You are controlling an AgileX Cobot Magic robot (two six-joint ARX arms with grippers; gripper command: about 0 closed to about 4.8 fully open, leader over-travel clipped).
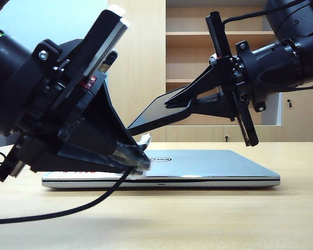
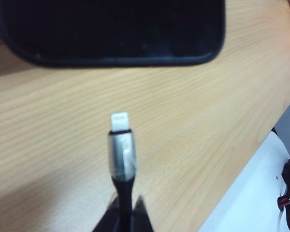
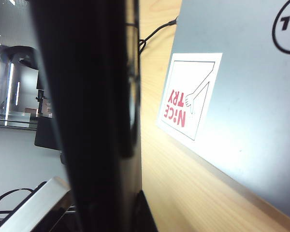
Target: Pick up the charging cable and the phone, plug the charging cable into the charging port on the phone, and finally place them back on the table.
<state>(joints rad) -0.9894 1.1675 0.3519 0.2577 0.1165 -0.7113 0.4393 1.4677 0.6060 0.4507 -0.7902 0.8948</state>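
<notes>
With my left gripper (image 2: 122, 212) jaws pinching the thin black charging cable (image 2: 122, 159) and my right gripper (image 1: 190, 104) jaws clamping the flat black glossy phone (image 1: 159, 112) above the counter, I'd square its plug with the bottom edge ahead, then push gently

Laptop (image 1: 208, 169) on table (image 1: 198, 219), phone (image 1: 156, 114) above it

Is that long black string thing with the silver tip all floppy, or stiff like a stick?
Probably floppy: the thin black charging cable sags in a curve from the left claw down to the pale wood table. It likely weighs little. Only the short silver plug looks stiff, standing straight out of the claw.
</notes>
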